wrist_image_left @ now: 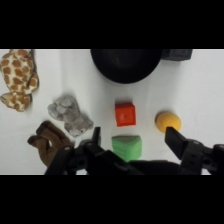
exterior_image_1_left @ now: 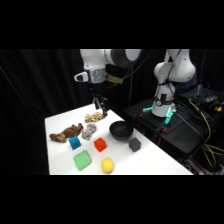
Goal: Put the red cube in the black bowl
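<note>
From my station, the gripper [exterior_image_1_left: 100, 107] hung high over the blocks in the table's [exterior_image_1_left: 150, 160] middle, jaws spread wide and holding nothing. The red cube [wrist_image_left: 125, 114] sat free on the white surface, just short of the black bowl [wrist_image_left: 126, 64], not touching it. Through the wrist camera I had a green block [wrist_image_left: 127, 147] right beside the cube and a yellow ball [wrist_image_left: 167, 121] off to one side. Giraffe toy [wrist_image_left: 19, 77], grey plush [wrist_image_left: 70, 114] and brown plush [wrist_image_left: 47, 145] lay apart.
</note>
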{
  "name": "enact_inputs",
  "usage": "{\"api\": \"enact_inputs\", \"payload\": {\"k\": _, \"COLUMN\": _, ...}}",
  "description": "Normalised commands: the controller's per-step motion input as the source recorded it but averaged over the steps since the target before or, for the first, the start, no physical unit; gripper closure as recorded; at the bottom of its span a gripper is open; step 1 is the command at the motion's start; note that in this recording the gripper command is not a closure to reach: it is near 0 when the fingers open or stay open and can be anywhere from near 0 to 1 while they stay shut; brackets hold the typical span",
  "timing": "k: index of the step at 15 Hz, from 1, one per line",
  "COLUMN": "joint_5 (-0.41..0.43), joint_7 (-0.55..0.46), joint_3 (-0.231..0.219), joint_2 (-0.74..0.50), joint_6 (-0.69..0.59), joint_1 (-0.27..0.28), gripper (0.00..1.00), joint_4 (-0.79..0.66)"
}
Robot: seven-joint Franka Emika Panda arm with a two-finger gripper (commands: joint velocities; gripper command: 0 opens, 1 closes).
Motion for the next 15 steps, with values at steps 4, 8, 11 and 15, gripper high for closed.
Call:
{"api": "enact_inputs", "payload": {"k": 4, "joint_5": -0.004, "joint_7": 0.04, "joint_3": 0.030, "joint_2": 0.06, "joint_6": 0.03, "joint_1": -0.008, "gripper": 0.00, "joint_4": 0.07}}
{"api": "enact_inputs", "payload": {"k": 8, "joint_5": 0.044, "joint_7": 0.04, "joint_3": 0.067, "joint_2": 0.24, "joint_6": 0.21, "joint_1": 0.035, "gripper": 0.00, "joint_4": 0.24}}
{"api": "enact_inputs", "payload": {"k": 11, "joint_5": -0.082, "joint_7": 0.05, "joint_3": 0.007, "joint_2": 0.35, "joint_6": 0.36, "joint_1": 0.017, "gripper": 0.00, "joint_4": 0.25}}
{"api": "enact_inputs", "payload": {"k": 15, "joint_5": -0.084, "joint_7": 0.04, "joint_3": -0.027, "joint_2": 0.25, "joint_6": 0.30, "joint_1": -0.012, "gripper": 0.00, "joint_4": 0.12}}
